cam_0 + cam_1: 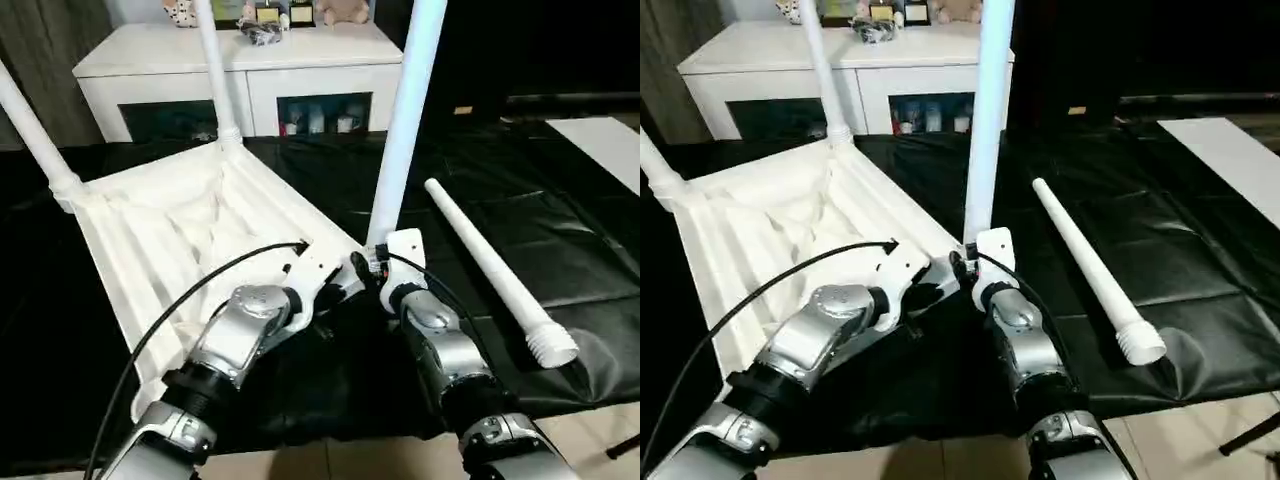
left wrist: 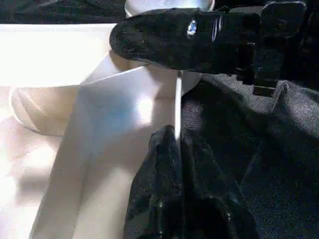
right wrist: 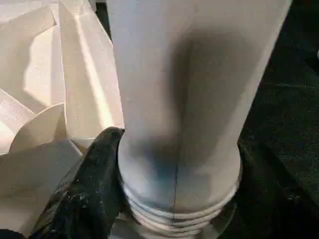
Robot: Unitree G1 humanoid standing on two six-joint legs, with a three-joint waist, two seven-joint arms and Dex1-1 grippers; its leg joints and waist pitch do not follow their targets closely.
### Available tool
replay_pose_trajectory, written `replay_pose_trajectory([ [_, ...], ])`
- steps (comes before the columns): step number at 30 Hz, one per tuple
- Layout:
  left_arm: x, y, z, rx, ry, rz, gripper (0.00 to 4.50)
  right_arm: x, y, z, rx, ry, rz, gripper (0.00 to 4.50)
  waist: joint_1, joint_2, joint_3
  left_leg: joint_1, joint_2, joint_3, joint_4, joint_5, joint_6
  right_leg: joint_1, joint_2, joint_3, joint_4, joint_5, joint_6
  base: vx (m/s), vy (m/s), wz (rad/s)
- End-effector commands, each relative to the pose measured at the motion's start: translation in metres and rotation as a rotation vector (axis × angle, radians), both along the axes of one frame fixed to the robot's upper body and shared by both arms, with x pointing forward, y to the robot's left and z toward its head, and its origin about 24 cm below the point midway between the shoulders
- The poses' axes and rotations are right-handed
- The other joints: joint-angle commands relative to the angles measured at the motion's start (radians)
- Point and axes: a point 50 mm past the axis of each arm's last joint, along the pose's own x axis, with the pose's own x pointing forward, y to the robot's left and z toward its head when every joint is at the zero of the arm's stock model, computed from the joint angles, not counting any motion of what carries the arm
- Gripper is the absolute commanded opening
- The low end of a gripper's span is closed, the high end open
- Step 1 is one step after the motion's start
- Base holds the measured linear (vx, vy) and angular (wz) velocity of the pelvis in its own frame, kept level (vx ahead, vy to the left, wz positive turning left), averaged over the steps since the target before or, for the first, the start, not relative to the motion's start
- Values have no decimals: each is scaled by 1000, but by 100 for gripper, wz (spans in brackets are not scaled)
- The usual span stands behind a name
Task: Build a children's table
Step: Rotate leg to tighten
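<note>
My right gripper (image 1: 375,268) clasps the upright leg (image 1: 405,130) at the top's (image 1: 170,240) 3 o'clock socket, threads still showing; left gripper (image 2: 172,149) pinches the rim. Tilt risks cross-threading.

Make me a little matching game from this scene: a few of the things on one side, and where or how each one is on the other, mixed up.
Things:
1. loose leg
2. near-corner leg
3. tabletop
4. left gripper

States:
A. lying upside down, ribbed side up
B. shut on the tabletop's thin edge
C. lying flat on the black cover, threaded end toward the robot
D. standing upright in a corner socket, right gripper around its base

Pairs: 1-C, 2-D, 3-A, 4-B
</note>
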Motion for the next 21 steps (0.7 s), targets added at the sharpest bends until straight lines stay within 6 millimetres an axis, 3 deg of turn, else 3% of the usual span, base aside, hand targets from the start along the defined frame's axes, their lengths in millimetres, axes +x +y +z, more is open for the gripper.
replay_pose_trajectory([
  [1,6,18,-5,31,-34,104,0,-9,0,-8,41,19,27,344,-5,-13,-37,11,36,-17,-88,-433,4,4,-38,21,-87,-475,-101,0,0,0],
  [2,6,19,-5,31,-39,102,0,-9,-3,-7,30,7,21,358,-8,-13,-38,0,37,-21,-92,-417,11,16,-42,20,-84,-474,-97,0,0,0],
  [3,7,21,-5,29,-46,100,0,-8,-7,-3,14,-15,16,380,-9,-12,-38,-6,36,-22,-93,-396,12,19,-42,19,-83,-470,-96,0,0,0],
  [6,10,22,-4,26,-72,99,0,-8,-16,6,7,-70,9,380,-8,-17,-43,0,35,-17,-86,-370,19,14,-43,22,-85,-473,-91,0,0,0],
  [9,13,21,-1,14,-97,94,0,-12,-22,12,25,-101,28,380,-5,-21,-47,-12,35,-12,-82,-286,46,20,-42,24,-77,-395,-107,0,0,0],
  [10,16,20,2,10,-131,102,0,-15,-25,13,29,-113,31,380,-4,-21,-44,-16,35,-12,-83,-283,52,19,-41,22,-78,-412,-112,0,0,0],
  [12,24,18,12,-28,-217,133,0,-21,-29,13,44,-115,38,380,1,-21,-45,-7,34,-9,-77,-289,57,14,-40,24,-85,-445,-94,0,0,0],
  [13,26,18,16,-41,-244,141,28,-23,-29,13,47,-114,41,382,5,-22,-52,-10,35,-9,-75,-249,64,18,-40,26,-78,-388,-103,0,0,0],
  [14,28,17,23,-80,-264,147,28,-25,-29,10,42,-104,51,382,5,-23,-54,-15,37,-10,-75,-225,66,23,-40,25,-70,-342,-114,0,0,0],
  [15,29,18,34,-129,-286,154,28,-27,-29,8,38,-95,59,382,6,-21,-56,-23,38,-10,-73,-177,72,27,-40,22,-59,-263,-141,0,0,0],
  [16,30,21,47,-160,-330,154,44,-29,-27,6,36,-83,74,382,8,-17,-64,-23,40,-10,-65,-131,81,31,-43,20,-47,-173,-178,0,0,0],
  [17,30,23,50,-162,-346,154,59,-29,-27,5,35,-79,80,382,10,-14,-69,-20,42,-9,-61,-100,88,30,-42,19,-40,-113,-199,0,0,0],
  [18,29,25,54,-158,-369,154,67,-29,-26,5,36,-76,86,382,10,-9,-73,-20,45,-7,-52,-40,114,24,-35,16,-28,12,-236,0,0,0],
  [19,28,33,61,-161,-394,167,69,-29,-22,6,35,-76,111,382,8,-9,-70,-25,45,-5,-49,-23,129,25,-30,12,-20,79,-257,0,0,0],
  [21,27,46,69,-157,-426,201,78,-30,-17,7,36,-74,148,382,7,-14,-67,-25,43,-3,-48,-37,144,29,-32,12,-17,101,-275,0,0,0],
])
